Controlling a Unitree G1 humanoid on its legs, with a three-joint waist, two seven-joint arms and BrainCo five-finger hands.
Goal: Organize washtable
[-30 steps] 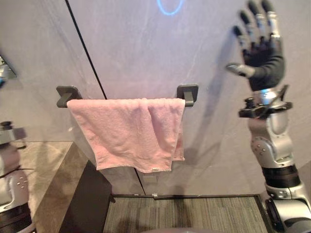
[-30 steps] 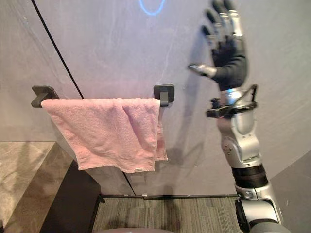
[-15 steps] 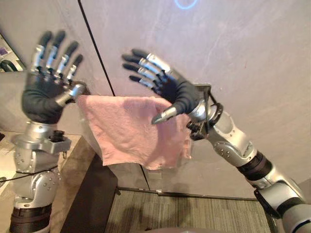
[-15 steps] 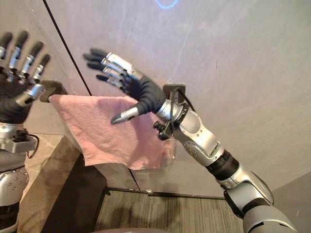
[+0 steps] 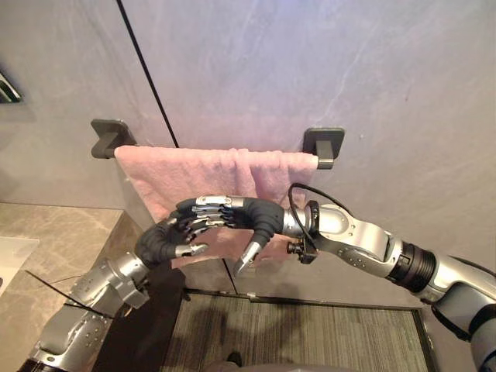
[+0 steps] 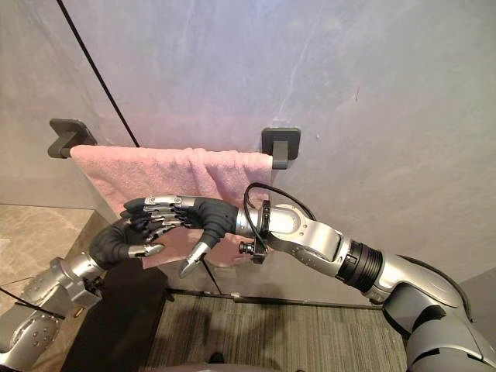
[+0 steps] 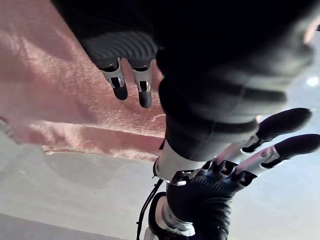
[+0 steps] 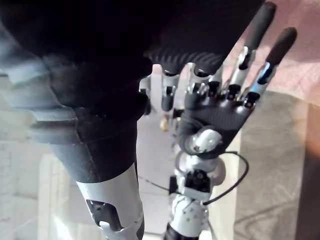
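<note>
1. The pink towel (image 5: 201,174) hangs flat against the grey wall (image 5: 325,54), draped between the left bracket (image 5: 107,138) and the right bracket (image 5: 324,145). Its long axis runs left to right. The cloth gathers into folds toward the right end.

2. Both hands sit in front of the towel's lower half, so the cloth lies on their far side, toward the wall, and most of it is above them. Its bottom edge shows below them, only partly covered.

3. The right hand (image 5: 252,217) reaches in from the right with the forearm nearly level. Its fingers point left along the towel's length, straight and spread rather than curled, and its thumb points down. It grips nothing.

4. The left hand (image 5: 159,242) comes up from the lower left, beside the stone counter (image 5: 46,232). It is also open, and the right wrist view shows its palm with the fingers straight. Its fingertips overlap those of the right hand in the head views.

5. I cannot tell whether either hand touches the cloth or only hovers just in front of it.

6. Neither hand is clearly the nearer. The right hand covers the middle of the lower part, and the left hand sits by the lower left part.

7. My judgement is that any straightening of the towel needs the fingers to press or close toward the wall, then travel along the left-right axis.
</note>
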